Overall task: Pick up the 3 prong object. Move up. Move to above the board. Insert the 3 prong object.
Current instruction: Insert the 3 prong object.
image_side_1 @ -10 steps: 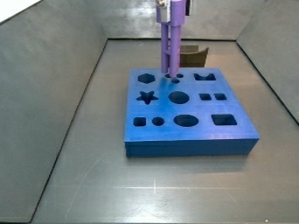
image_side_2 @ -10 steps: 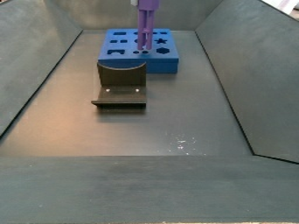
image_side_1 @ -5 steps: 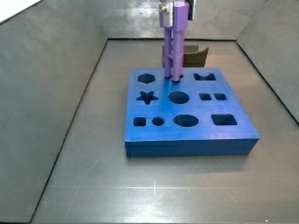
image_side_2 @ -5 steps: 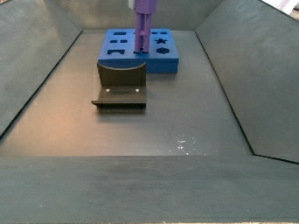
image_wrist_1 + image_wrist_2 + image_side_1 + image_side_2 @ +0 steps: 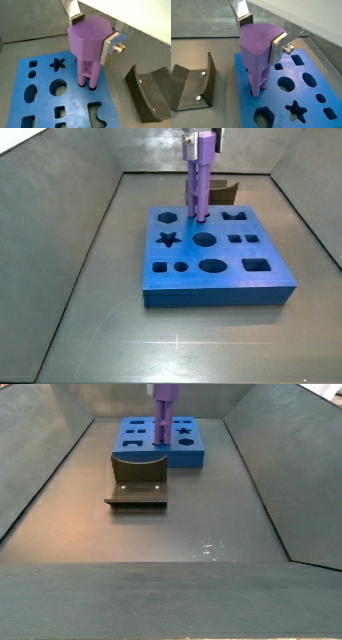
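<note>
My gripper (image 5: 93,31) is shut on the thick upper end of the light-purple 3 prong object (image 5: 89,47), which stands upright. Its silver fingers (image 5: 278,47) press on opposite sides of that end. The object's thin prongs reach down to the blue board (image 5: 40,107), and their tips sit at small dark holes near the board's edge. In both side views the 3 prong object (image 5: 198,190) (image 5: 163,422) rises straight from the board (image 5: 214,278) (image 5: 190,454), with the gripper (image 5: 201,143) at the top of the picture.
The dark L-shaped fixture (image 5: 138,481) stands on the floor close beside the board, also seen as the fixture (image 5: 194,87) (image 5: 148,92) in both wrist views. Grey slanted walls (image 5: 60,218) enclose the floor. The board has a star hole (image 5: 167,239) and round holes.
The gripper has come down a little with the 3 prong object, bringing its prong tips lower at the board. Over the last half second almost nothing has moved.
</note>
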You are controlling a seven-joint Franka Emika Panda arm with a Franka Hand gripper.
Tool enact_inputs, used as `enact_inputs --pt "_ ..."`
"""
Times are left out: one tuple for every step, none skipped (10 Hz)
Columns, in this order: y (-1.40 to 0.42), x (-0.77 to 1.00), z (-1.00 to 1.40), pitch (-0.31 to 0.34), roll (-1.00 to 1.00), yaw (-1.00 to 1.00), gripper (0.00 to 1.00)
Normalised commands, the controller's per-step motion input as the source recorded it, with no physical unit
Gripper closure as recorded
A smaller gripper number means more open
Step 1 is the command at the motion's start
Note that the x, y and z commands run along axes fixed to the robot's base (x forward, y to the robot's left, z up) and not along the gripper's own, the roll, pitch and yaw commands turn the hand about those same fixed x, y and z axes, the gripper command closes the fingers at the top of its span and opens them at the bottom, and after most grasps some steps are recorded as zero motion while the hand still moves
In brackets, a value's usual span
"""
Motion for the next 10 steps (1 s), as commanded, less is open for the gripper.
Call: enact_inputs --pt "0.03 0.2 -0.22 0.0 -0.07 -0.02 1.0" --pt "0.0 0.23 -0.23 -0.006 -0.08 -0.01 1.0" --pt "0.0 0.15 -0.11 0.0 -0.02 -0.01 1.0" --pt "0.01 0.0 -0.41 0.0 0.11 0.0 1.0" --pt "0.0 0.0 -1.0 -0.019 0.18 -0.01 1.0" --pt "0.0 -0.08 -1.0 -0.027 0.15 0.0 1.0" --pt "0.0 -0.08 -0.86 -0.029 0.25 0.0 1.0" --pt "0.06 -0.04 -0.19 -0.034 0.0 0.0 1.0" --pt "0.0 0.0 -0.33 -0.011 0.0 0.0 1.0" --pt "0.0 -0.13 -1.0 -0.03 0.12 0.0 1.0"
